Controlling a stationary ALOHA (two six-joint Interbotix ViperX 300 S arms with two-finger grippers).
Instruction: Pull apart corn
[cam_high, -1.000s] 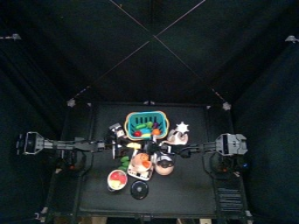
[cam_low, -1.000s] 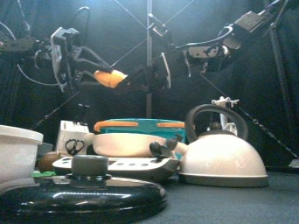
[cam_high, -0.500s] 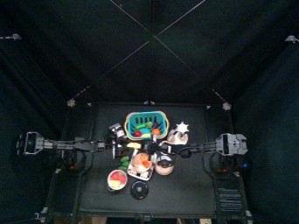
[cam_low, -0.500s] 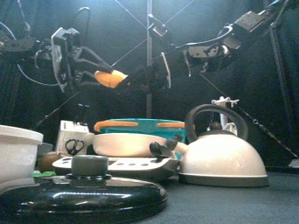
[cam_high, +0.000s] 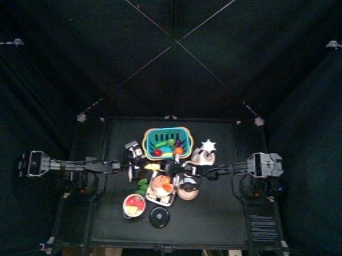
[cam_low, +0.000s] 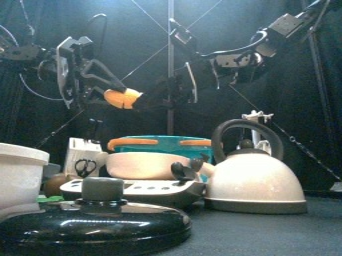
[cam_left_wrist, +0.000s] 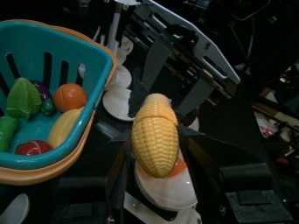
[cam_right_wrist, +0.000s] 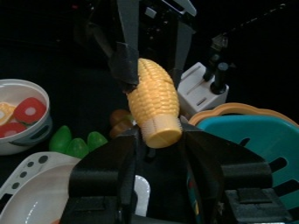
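Note:
The corn (cam_left_wrist: 156, 136) is a bright yellow cob held in the air above the table, with my left gripper (cam_left_wrist: 156, 162) shut on it. In the front view the corn (cam_low: 124, 97) hangs at the left gripper's tips, left of the middle. My right gripper (cam_right_wrist: 163, 147) faces the cob's blunt end (cam_right_wrist: 163, 133) with its jaws open on either side of it, and I see no contact. In the front view the right gripper (cam_low: 189, 80) stands a short way right of the corn.
Below the arms stands a teal and orange basket (cam_low: 160, 146) with toy vegetables. A white kettle (cam_low: 254, 178), a black pot lid (cam_low: 94, 222) and a white bowl (cam_low: 19, 172) crowd the front. A plate with toy food (cam_right_wrist: 21, 107) lies beside the basket.
The right gripper's jaws have spread wider. The left gripper has held the corn almost in place.

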